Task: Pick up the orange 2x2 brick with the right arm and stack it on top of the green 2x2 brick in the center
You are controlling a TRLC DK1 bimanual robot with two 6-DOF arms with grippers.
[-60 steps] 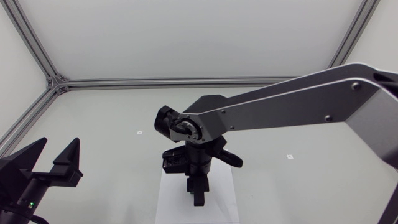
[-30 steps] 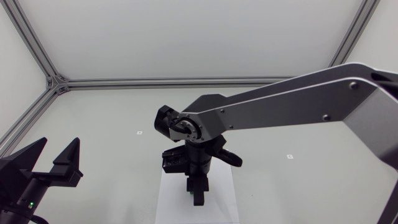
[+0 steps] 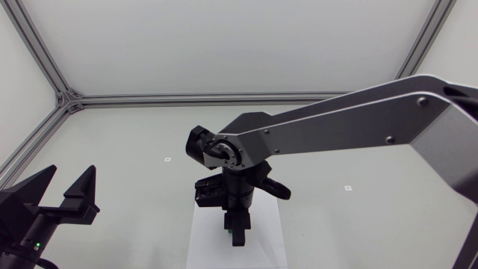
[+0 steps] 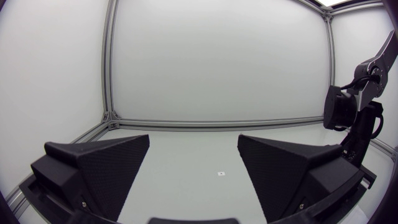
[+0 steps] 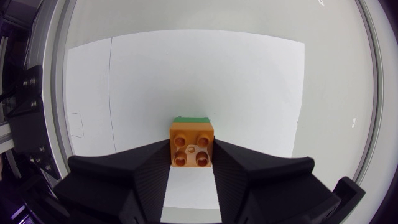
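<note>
the matte black right gripper (image 5: 191, 152) holds the orange 2x2 plastic brick (image 5: 192, 145), 1 wedge finger pressed on each of 2 opposite sides, studs up. just past the brick's far edge a thin strip of the green 2x2 brick (image 5: 191, 118) shows, lying below it on the white paper sheet (image 5: 249, 93) at the centre of the grey table (image 3: 112, 172). whether the 2 bricks touch yet cannot be told.

the step in hand looks like the placing. the green strip suggests the orange brick sits slightly short of square, so a small nudge forward until no green shows, then a straight vertical press with the wrist level, should seat the studs. opening the fingers only after that avoids tipping it.

the left gripper (image 3: 66, 187) rests well apart at the table's near left, fingers spread wide and empty.
</note>
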